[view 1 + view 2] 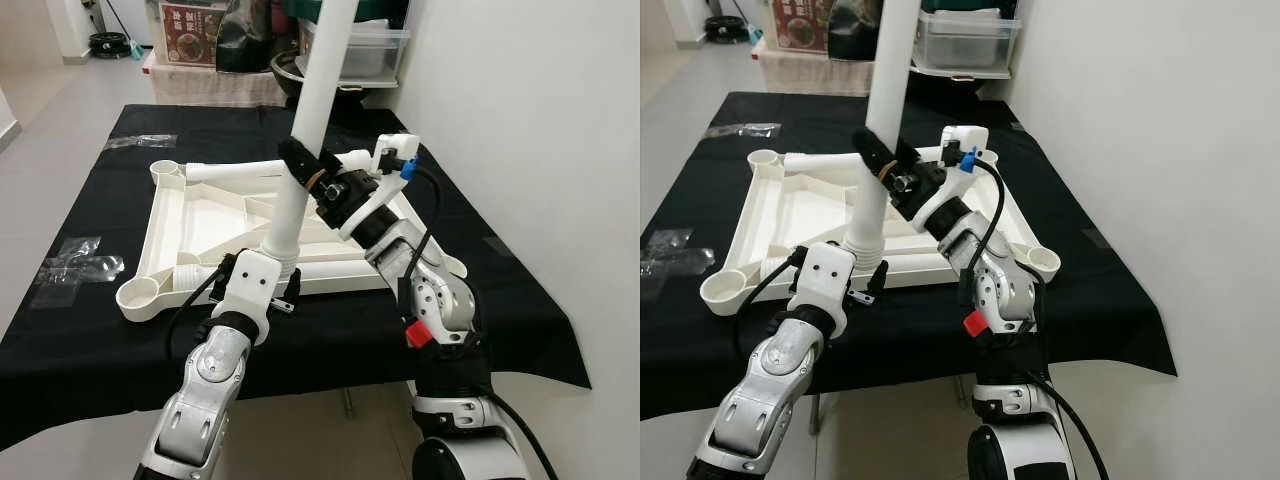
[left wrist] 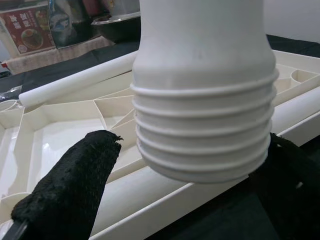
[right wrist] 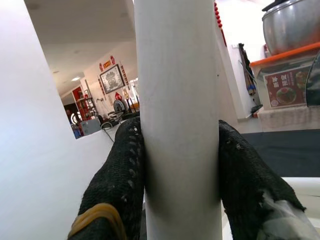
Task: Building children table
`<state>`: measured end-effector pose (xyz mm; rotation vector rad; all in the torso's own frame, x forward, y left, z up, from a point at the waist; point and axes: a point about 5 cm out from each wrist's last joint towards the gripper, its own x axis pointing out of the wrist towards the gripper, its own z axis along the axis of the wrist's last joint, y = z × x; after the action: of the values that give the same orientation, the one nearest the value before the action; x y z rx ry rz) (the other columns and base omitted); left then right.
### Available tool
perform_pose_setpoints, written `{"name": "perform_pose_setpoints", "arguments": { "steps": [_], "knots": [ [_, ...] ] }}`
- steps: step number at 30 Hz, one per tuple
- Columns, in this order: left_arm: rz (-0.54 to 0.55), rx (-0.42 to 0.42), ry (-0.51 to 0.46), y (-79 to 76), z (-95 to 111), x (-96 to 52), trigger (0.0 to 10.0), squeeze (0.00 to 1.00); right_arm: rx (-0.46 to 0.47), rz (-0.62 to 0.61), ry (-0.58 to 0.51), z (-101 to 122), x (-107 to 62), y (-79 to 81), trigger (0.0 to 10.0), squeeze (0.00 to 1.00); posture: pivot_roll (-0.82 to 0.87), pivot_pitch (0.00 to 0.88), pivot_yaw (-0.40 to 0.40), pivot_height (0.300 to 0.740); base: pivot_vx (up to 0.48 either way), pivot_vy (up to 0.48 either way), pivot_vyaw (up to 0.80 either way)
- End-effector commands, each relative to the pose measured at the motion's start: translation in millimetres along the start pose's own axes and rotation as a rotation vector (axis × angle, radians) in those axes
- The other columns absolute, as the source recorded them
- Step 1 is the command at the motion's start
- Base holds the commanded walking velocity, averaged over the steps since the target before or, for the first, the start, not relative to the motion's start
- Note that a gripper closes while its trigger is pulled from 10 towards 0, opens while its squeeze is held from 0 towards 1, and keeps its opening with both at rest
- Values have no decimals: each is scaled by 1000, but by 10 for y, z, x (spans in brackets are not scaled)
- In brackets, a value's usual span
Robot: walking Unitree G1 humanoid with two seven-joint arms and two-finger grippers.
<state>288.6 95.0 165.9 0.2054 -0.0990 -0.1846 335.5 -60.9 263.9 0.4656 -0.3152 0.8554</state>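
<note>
A white table top (image 1: 200, 215) lies upside down on the black-clothed table (image 1: 90, 330), with round sockets at its corners (image 1: 140, 295). My right gripper (image 1: 305, 165) is shut on a long white table leg (image 1: 322, 80) and holds it nearly upright over the near edge of the top; both fingers (image 3: 120, 170) press its shaft. The leg's threaded end (image 2: 205, 125) hangs just above the frame. My left gripper (image 1: 260, 285) is open around that threaded end, its fingers (image 2: 70, 190) standing off either side. A second leg (image 1: 240, 170) lies across the far side of the top.
Strips of clear tape are stuck on the cloth at the left and at the far left corner (image 1: 140, 140). Boxes, a pot and a clear bin (image 1: 370, 50) stand behind the table. A white wall (image 1: 540, 120) runs close along the right side.
</note>
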Motion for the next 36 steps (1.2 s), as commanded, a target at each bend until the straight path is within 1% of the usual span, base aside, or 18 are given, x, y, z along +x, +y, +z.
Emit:
{"name": "perform_pose_setpoints", "arguments": {
  "steps": [1, 5, 9, 13, 20, 21, 27, 36],
  "knots": [
    [-5, -5, -21, -11, 32, 33, 10000, 0, 15, 1, 11, -59, -34, 35, 0, 0, 45, 0, -80, 740, 0, 0, 0],
    [-16, -6, -26, -32, 39, 48, 10000, 0, 12, 3, 18, -69, -42, 50, 0, 0, 45, 0, -81, 740, 0, 0, 0],
    [-98, -8, -20, -163, 36, 46, 10000, 0, 2, -1, 27, -98, -39, 52, 0, 0, 45, 0, -79, 740, 0, 0, 0],
    [-98, -13, -14, -185, 22, 44, 10000, 0, 0, 1, 29, -106, -34, 53, 0, 0, 44, 0, -79, 740, 0, 0, 0],
    [-74, -13, -10, -172, 6, 59, 10000, 0, -2, 4, 25, -102, -33, 67, 0, 0, 43, 0, -80, 740, 0, 0, 0],
    [-63, -15, -9, -161, 0, 62, 0, 0, -4, 7, 27, -107, -38, 78, 0, 0, 42, 0, -77, 740, 0, 0, 0],
    [-56, 4, -8, -143, -17, 67, 0, 0, -5, 3, 40, -139, -58, 89, 0, 0, 41, 0, -79, 740, 0, 0, 0],
    [-50, 16, -3, -124, -52, 30, 0, 0, -2, -23, 53, -177, -85, 75, 0, 0, 43, 0, -81, 740, 0, 0, 0]
  ]
}}
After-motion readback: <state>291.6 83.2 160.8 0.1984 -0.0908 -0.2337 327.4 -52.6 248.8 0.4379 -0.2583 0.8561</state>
